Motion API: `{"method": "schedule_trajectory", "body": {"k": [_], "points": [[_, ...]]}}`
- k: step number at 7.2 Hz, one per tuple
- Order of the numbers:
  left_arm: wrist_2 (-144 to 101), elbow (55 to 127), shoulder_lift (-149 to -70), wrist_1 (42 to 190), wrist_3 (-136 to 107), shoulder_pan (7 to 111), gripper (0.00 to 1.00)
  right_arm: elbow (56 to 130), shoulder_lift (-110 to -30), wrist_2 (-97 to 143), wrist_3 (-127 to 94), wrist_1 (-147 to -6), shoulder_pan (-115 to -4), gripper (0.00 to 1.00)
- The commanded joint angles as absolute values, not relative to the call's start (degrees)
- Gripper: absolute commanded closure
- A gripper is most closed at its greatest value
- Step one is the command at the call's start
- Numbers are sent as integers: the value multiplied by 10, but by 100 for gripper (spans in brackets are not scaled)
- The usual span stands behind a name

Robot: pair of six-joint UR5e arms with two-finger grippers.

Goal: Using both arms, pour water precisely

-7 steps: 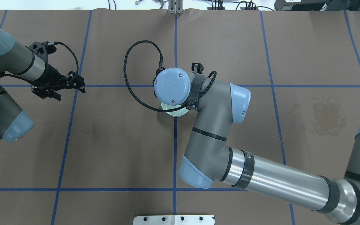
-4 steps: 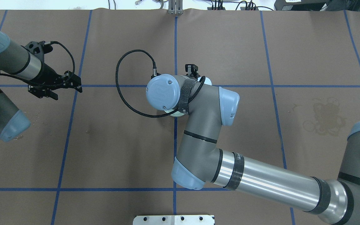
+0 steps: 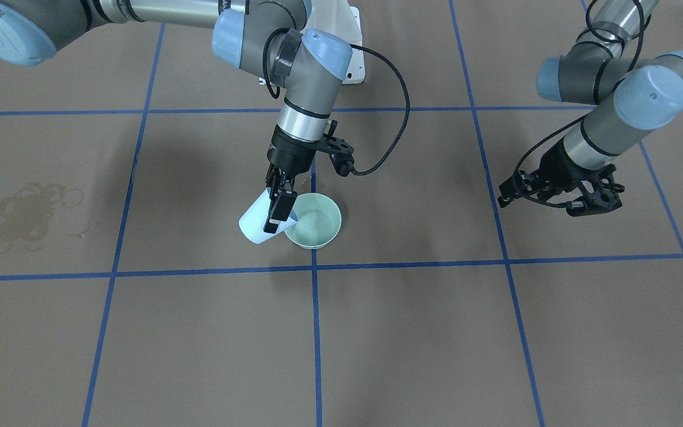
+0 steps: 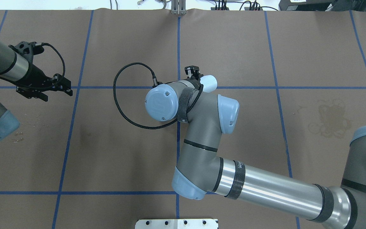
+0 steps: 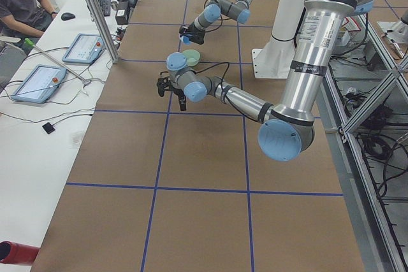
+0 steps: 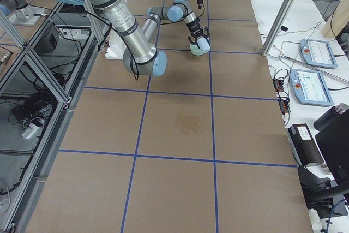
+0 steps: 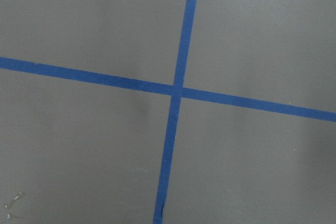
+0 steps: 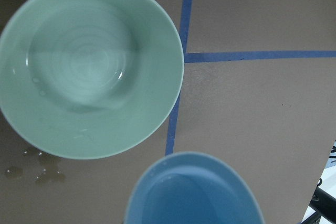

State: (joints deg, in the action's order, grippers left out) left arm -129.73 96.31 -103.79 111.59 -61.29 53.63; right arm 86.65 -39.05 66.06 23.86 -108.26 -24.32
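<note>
My right gripper (image 3: 274, 214) is shut on a light blue cup (image 3: 252, 226) and holds it tilted, mouth toward a pale green bowl (image 3: 313, 220) standing on the brown table. In the right wrist view the cup's rim (image 8: 194, 192) is low in frame and the bowl (image 8: 92, 66) holds a little water (image 8: 79, 72), seen as a glossy sheen. In the overhead view the right arm (image 4: 199, 127) hides the bowl; only the cup's base (image 4: 209, 83) shows. My left gripper (image 4: 44, 89) is open and empty, far left of the bowl.
Small droplets (image 8: 31, 169) lie on the table beside the bowl. A dried ring stain (image 4: 329, 122) marks the table's right part. A white base plate (image 4: 176, 223) sits at the near edge. Blue tape lines (image 7: 176, 90) grid the table. An operator (image 5: 19, 4) sits beyond the far side.
My right wrist has swung left and rolled, tipping the cup; the bowl, seen under the wrist before, is now hidden in the overhead view. My left arm has drawn back to the left.
</note>
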Motion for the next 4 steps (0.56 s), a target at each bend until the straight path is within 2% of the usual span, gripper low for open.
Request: {"method": "schedule_trajectory", "body": {"k": [1,4], "points": [[-1297,961,-1037,1116,-611,537,1,866,-386,606,271,-1114,-228,100],[-1297,960,-1037,1116,-611,537,1,866,-387,548,281,-1142,-210,100]]}}
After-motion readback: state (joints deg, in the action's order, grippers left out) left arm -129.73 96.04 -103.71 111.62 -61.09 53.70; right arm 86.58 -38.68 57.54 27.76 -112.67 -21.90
